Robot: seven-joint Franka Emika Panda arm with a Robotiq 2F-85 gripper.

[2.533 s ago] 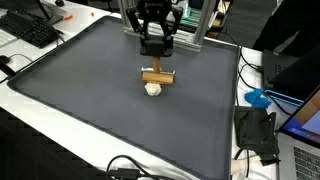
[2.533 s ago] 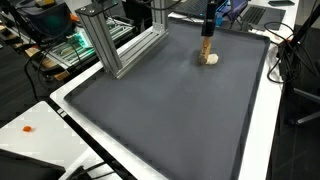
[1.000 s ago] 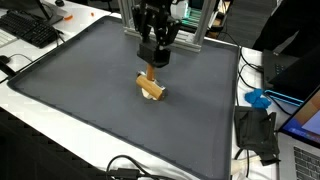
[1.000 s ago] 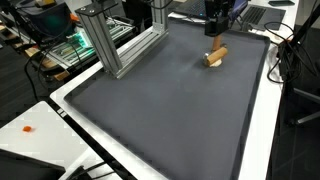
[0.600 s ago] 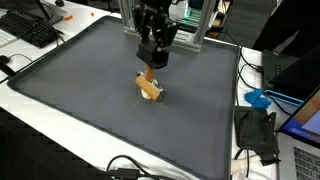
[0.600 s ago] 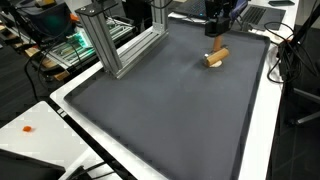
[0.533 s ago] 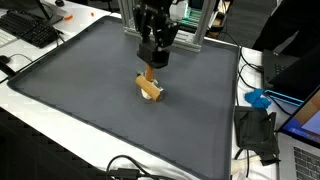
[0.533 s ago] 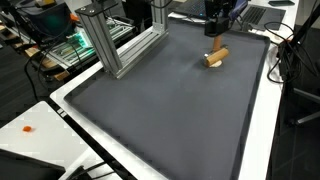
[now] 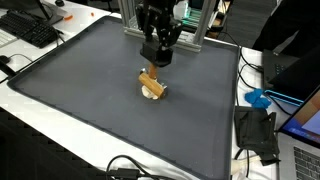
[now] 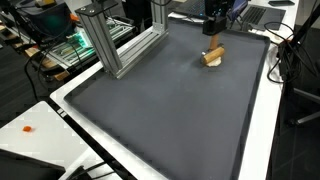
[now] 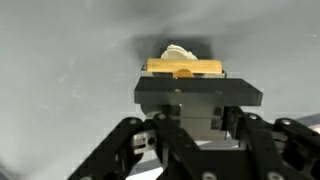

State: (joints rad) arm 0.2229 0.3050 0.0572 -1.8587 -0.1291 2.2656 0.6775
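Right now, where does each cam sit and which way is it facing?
Exterior view: raised beside the grey mat, looking down across it; arm's end and tool show.
Exterior view: raised off a mat corner, looking along it; distant tool shows.
Wrist view: behind the tool, facing the mat; tool body fills the bottom.
Shared: all three show the wooden block.

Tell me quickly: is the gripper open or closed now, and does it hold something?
Gripper: closed, holding the wooden piece.
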